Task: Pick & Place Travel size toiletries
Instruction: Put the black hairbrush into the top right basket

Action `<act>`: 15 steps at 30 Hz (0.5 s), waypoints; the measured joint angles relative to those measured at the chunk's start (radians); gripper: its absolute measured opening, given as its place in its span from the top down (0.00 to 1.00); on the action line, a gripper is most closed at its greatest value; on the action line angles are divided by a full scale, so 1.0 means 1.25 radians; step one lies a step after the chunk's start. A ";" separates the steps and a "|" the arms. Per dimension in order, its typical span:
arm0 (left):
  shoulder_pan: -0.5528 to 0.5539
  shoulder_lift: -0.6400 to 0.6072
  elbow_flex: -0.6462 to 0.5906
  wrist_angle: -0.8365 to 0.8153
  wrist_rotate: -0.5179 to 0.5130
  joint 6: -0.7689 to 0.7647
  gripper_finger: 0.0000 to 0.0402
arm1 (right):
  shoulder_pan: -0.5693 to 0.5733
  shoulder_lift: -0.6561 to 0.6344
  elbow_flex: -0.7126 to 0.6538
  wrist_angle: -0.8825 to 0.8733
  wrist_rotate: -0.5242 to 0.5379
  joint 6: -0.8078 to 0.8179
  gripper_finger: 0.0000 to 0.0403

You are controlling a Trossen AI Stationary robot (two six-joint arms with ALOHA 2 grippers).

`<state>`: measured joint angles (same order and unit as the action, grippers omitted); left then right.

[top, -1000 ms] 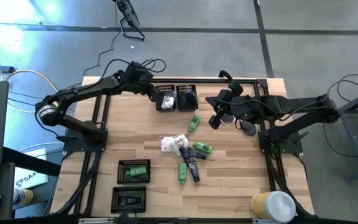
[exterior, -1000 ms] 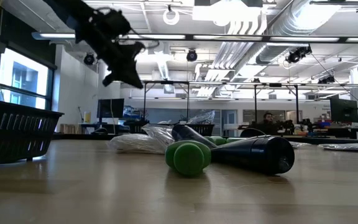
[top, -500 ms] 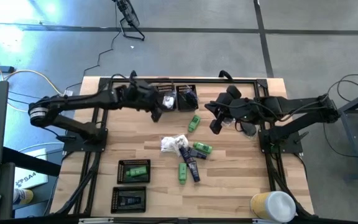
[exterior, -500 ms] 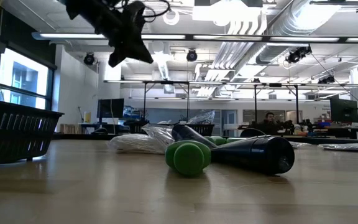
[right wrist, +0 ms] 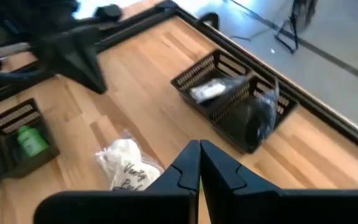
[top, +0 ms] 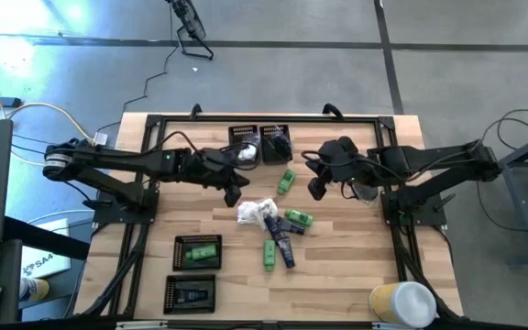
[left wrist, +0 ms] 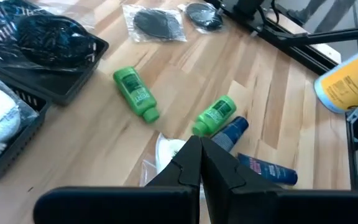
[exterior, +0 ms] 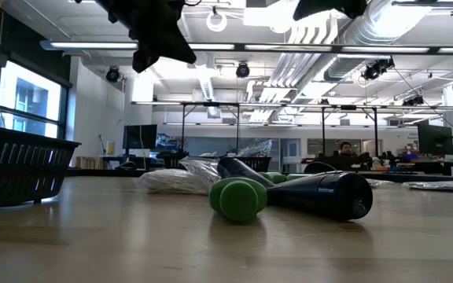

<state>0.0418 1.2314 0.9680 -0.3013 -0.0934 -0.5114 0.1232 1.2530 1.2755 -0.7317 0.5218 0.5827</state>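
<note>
The left gripper [top: 234, 194] hangs above the wooden surface [top: 337, 266], just beside the white packet [top: 250, 212] at the middle of the pile; its jaws are together and hold nothing. The right gripper [top: 316, 189] hangs above the surface near a lone green tube [top: 286, 181], its jaws also together and empty.

The toiletries lie in several places. At mid-surface a loose pile holds the white packet, a second green tube [top: 298, 218], a navy tube [top: 282, 247] and a third green tube [top: 269, 255], all close together or touching. The lone green tube lies apart from the pile, toward the far edge.

Two black mesh trays stand side by side at the far edge: one [top: 242, 145] carries a white packet, the other [top: 277, 145] a dark round piece in a clear bag. Two more trays sit at the near left: one [top: 197, 250] holds a green tube, the other [top: 191, 293] a dark tube.

In the left wrist view another bagged dark piece [left wrist: 156, 23] lies flat on the surface beyond the lone tube. A yellow cup [top: 401, 302] stands at the near right corner.
</note>
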 joint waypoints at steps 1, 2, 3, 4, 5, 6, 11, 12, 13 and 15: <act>0.000 0.000 0.000 0.000 0.000 -0.001 1.00 | -0.007 0.000 -0.008 -0.005 0.000 0.018 0.99; 0.002 0.000 0.000 -0.001 0.000 -0.001 1.00 | -0.015 0.000 -0.018 -0.007 0.000 0.035 0.99; 0.003 0.000 0.000 -0.001 0.000 0.003 1.00 | -0.026 0.000 -0.028 -0.012 0.001 0.054 0.99; 0.004 0.000 0.000 0.000 0.002 0.010 1.00 | -0.036 0.000 -0.043 -0.012 0.002 0.073 0.99; 0.009 0.000 0.000 -0.001 0.004 0.020 1.00 | -0.047 0.000 -0.056 -0.014 0.002 0.097 0.99; 0.017 0.000 0.000 -0.001 0.009 0.032 1.00 | -0.058 0.000 -0.069 -0.019 0.002 0.123 0.99; 0.071 0.000 0.000 -0.007 0.045 0.088 1.00 | -0.101 0.000 -0.130 -0.034 -0.015 0.252 0.99; 0.084 0.000 0.000 -0.006 0.051 0.100 1.00 | -0.108 0.000 -0.143 -0.037 -0.028 0.279 0.99; 0.098 0.000 0.000 -0.006 0.059 0.112 1.00 | -0.114 0.000 -0.155 -0.040 -0.040 0.307 0.99; 0.134 0.000 0.000 -0.006 0.084 0.137 1.00 | -0.124 0.000 -0.183 -0.040 -0.056 0.368 0.99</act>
<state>0.2098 1.2316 0.9680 -0.3092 0.0120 -0.3401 -0.0320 1.2530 1.0469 -0.7811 0.4524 1.0427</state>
